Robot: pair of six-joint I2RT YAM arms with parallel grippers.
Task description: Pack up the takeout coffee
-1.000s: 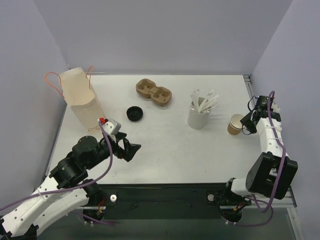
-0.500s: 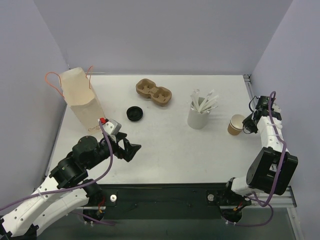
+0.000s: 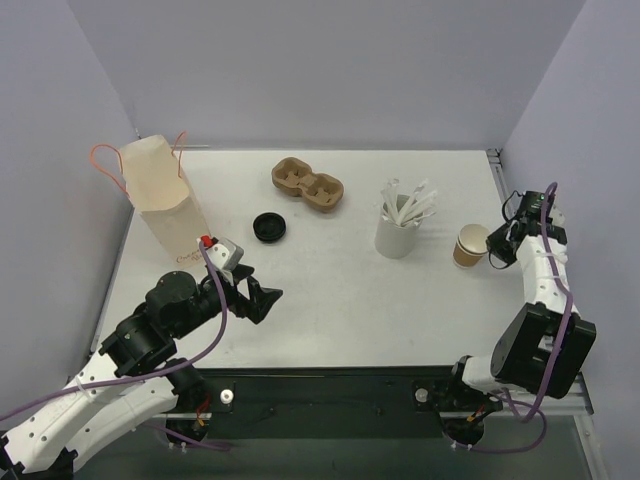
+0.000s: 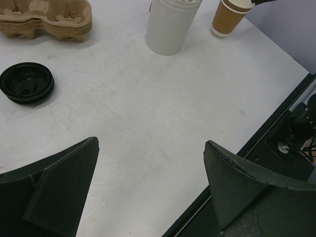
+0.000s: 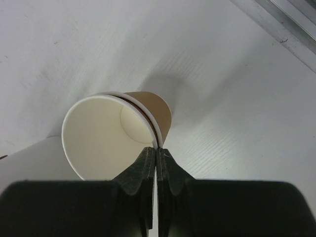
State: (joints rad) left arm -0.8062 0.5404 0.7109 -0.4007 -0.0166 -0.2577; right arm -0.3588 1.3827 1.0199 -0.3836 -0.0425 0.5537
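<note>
The takeout coffee, a small kraft-brown paper cup (image 3: 469,247) with a white inside, stands at the right of the table beside the white cup. My right gripper (image 3: 494,250) is shut on its right rim. In the right wrist view my closed fingers (image 5: 148,160) pinch the wall of the cup (image 5: 148,103), which shows a doubled rim. The cup also shows in the left wrist view (image 4: 227,17). My left gripper (image 3: 263,298) is open and empty above the table's front left, its fingers (image 4: 64,173) wide apart.
A taller white cup of white sticks (image 3: 398,232) stands just left of the coffee. A brown two-hole cup carrier (image 3: 308,184) and a black lid (image 3: 269,226) lie at the back centre. A paper bag with orange handles (image 3: 160,200) stands at the back left.
My right wrist has shifted slightly and the cup has edged a little to the left in its grip. My left arm has not moved.
</note>
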